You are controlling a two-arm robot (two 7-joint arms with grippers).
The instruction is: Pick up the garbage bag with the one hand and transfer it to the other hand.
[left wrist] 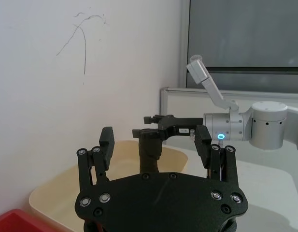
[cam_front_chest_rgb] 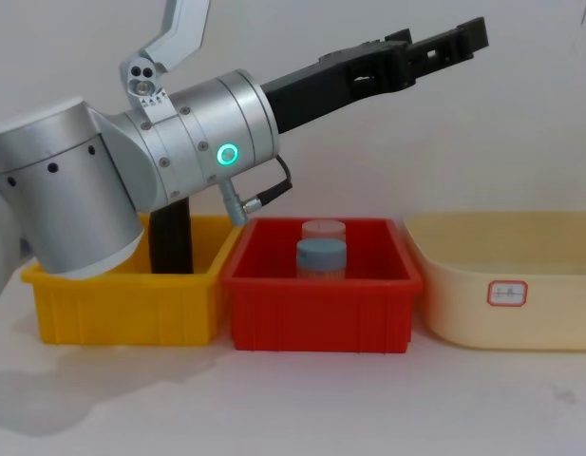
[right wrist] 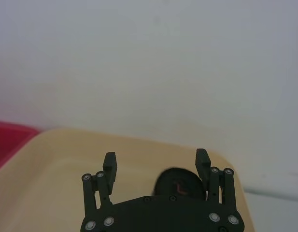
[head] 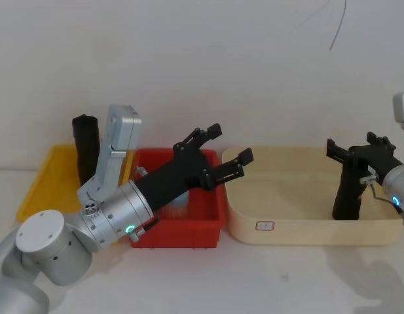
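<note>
The garbage bag [head: 348, 193], a black crinkled roll, stands upright in the beige tub [head: 306, 232] at the right. My right gripper [head: 352, 145] sits at the roll's top with its fingers spread on either side, open. In the right wrist view the roll's top [right wrist: 180, 186] lies between the fingers [right wrist: 203, 162], closer to one of them. My left gripper [head: 231, 142] hangs open and holds nothing, above the red bin's right end and pointing toward the tub. The left wrist view looks past that gripper [left wrist: 155, 133] to the bag [left wrist: 149, 152] and the right gripper [left wrist: 151, 124].
A second black roll [head: 86, 149] stands in the yellow bin [head: 38, 183] at the left, behind my left arm. The red bin [cam_front_chest_rgb: 321, 313] in the middle holds two small capped containers [cam_front_chest_rgb: 321, 258]. A white wall is close behind the bins.
</note>
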